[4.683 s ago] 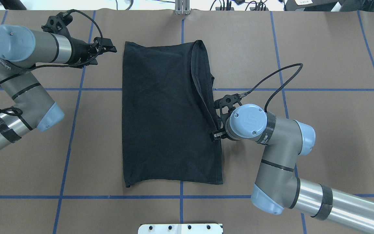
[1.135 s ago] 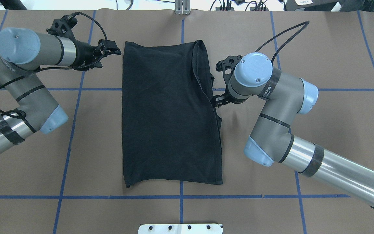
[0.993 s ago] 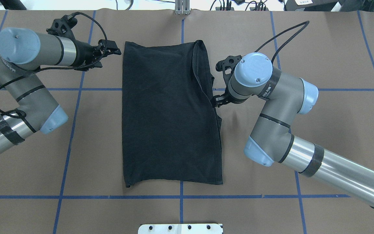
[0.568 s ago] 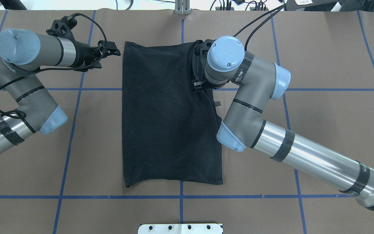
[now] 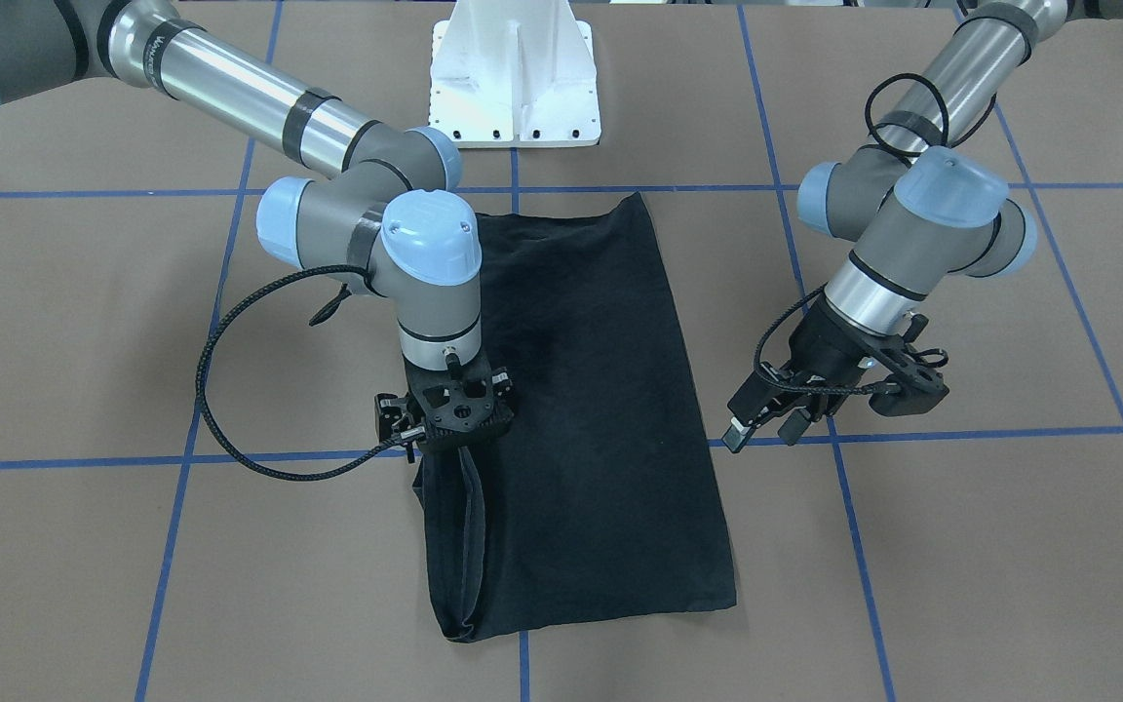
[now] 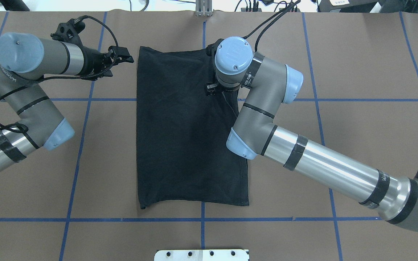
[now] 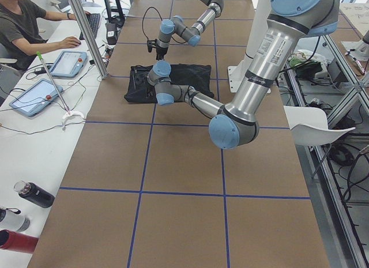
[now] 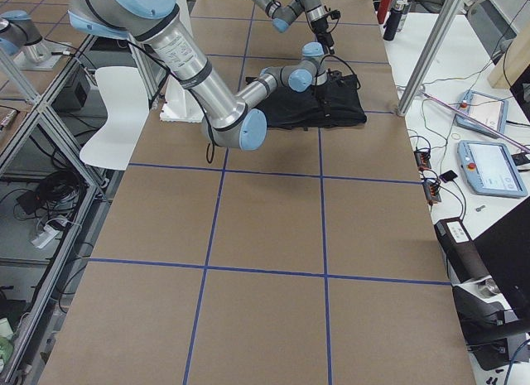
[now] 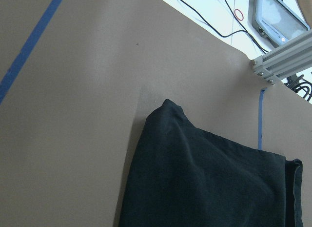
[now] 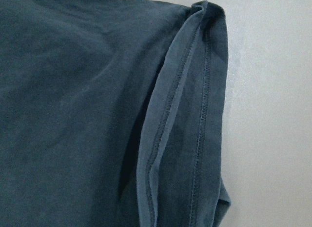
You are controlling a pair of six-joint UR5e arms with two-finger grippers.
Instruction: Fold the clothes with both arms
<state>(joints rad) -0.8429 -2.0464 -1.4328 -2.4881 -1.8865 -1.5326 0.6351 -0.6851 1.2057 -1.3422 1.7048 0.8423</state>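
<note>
The black T-shirt (image 6: 187, 137) lies flat on the brown table, folded into a long rectangle, with no print showing (image 5: 591, 439). Its doubled hem edge fills the right wrist view (image 10: 195, 119). My right gripper (image 5: 449, 424) points straight down over the shirt's folded right edge near the far end; its jaws look open and hold no fabric. In the overhead view it (image 6: 212, 88) is mostly hidden under its own wrist. My left gripper (image 6: 125, 58) hovers open just left of the shirt's far left corner (image 9: 168, 107), apart from the cloth (image 5: 764, 429).
Blue tape lines grid the table. The white pedestal base (image 5: 515, 78) stands at the robot's side of the shirt. A seated person (image 7: 23, 26), tablets (image 7: 72, 63) and an aluminium post (image 7: 86, 34) line the far edge. Bottles (image 7: 31, 194) stand at one corner.
My right arm swung from beside the shirt's right edge to above its far right part, stretching out over the cloth. The left arm barely moved. The shirt lies as before.
</note>
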